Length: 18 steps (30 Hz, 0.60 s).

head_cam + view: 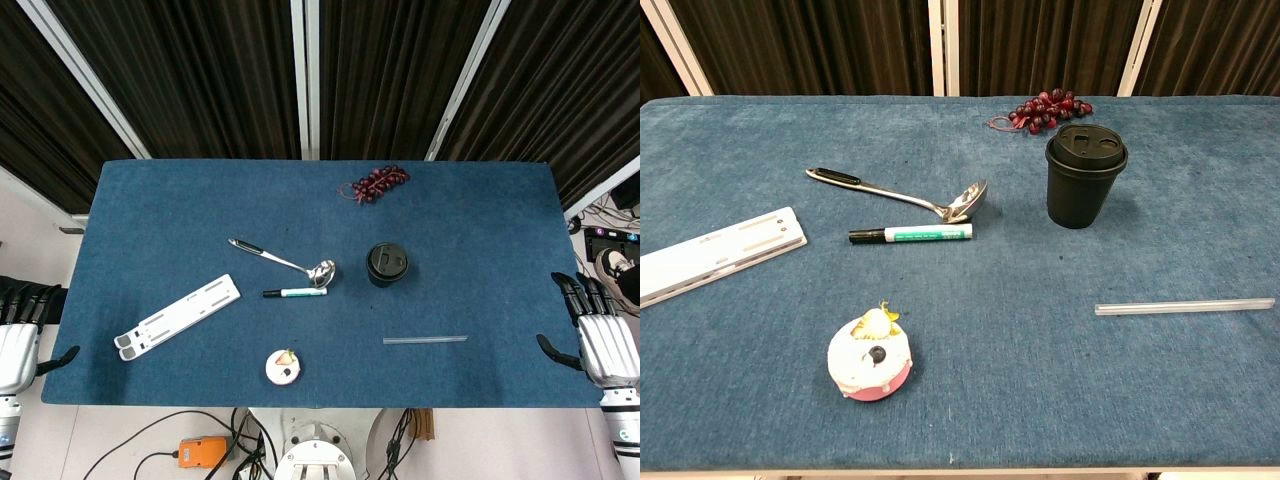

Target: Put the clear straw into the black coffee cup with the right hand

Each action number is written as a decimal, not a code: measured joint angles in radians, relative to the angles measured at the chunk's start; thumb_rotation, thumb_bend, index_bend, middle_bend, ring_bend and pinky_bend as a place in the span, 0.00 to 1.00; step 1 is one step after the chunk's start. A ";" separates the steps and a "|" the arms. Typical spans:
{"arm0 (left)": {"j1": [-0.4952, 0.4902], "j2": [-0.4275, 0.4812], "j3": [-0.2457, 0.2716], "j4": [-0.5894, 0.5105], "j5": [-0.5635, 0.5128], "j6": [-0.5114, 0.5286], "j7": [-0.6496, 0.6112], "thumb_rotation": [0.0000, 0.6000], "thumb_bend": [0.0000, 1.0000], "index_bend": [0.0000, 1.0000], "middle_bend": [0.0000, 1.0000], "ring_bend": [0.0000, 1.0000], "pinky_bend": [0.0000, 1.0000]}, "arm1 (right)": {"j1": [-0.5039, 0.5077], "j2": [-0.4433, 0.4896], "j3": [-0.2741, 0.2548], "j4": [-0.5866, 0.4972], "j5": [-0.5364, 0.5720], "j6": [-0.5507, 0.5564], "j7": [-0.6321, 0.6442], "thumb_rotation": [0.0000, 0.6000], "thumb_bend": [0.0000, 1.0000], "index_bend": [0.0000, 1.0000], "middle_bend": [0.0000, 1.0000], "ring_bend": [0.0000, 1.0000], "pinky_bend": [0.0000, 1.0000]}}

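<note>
Blue felt-like cloth is covering the table (480, 210), with dark curtains hanging behind it. The clear straw (425, 340) is lying flat on the cloth, near the front edge on the right side, running roughly left to right; in the chest view the clear straw (1185, 306) is showing up well in front of and to the right of the cup, not touching it. The black coffee cup (387, 265) is standing upright with its lid on, right of table centre; chest view is showing the black coffee cup (1085, 175) with two openings in the lid.

The right hand (603, 335) is hanging off the right table edge, fingers apart and pointing away, holding nothing, well apart from the straw. The left hand (22, 335) is sitting off the left edge likewise, fingers spread, nothing in it. Neither hand is appearing in the chest view.

Other stuff: a metal spoon (285, 262) with a black handle tip is lying left of the cup, bowl toward the cup; a marker (295, 293) is lying just in front of it. A white folding stand (178, 318) is lying flat on the left side. A small cupcake (284, 366) is sitting near the front edge. A bunch of dark red grapes (375, 184) is resting near the back edge, behind the cup.
</note>
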 measured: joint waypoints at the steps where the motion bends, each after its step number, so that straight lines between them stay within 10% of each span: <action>1: -0.001 0.002 0.000 -0.001 0.000 -0.001 0.002 1.00 0.08 0.13 0.14 0.07 0.01 | 0.001 -0.001 0.000 0.000 -0.001 -0.001 0.000 1.00 0.42 0.04 0.15 0.00 0.06; 18: 0.000 -0.004 0.003 -0.001 0.011 0.006 0.004 1.00 0.08 0.13 0.14 0.07 0.01 | 0.137 -0.116 -0.050 -0.017 -0.112 -0.246 -0.238 1.00 0.42 0.36 0.17 0.07 0.24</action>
